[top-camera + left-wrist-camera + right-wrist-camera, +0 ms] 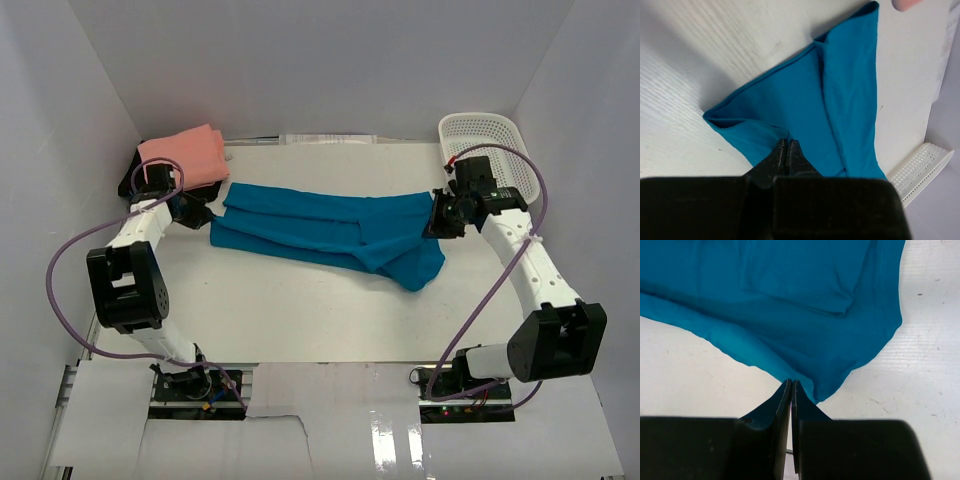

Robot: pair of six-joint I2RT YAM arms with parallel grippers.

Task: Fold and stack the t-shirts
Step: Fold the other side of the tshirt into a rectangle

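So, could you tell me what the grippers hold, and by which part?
Both pinch the blue t-shirt by its edge: left gripper at one end, right gripper at the opposite end.

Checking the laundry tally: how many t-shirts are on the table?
3. A teal t-shirt lies stretched across the middle of the table; a pink t-shirt sits folded at the far left corner. A black folded one shows beneath the pink one.
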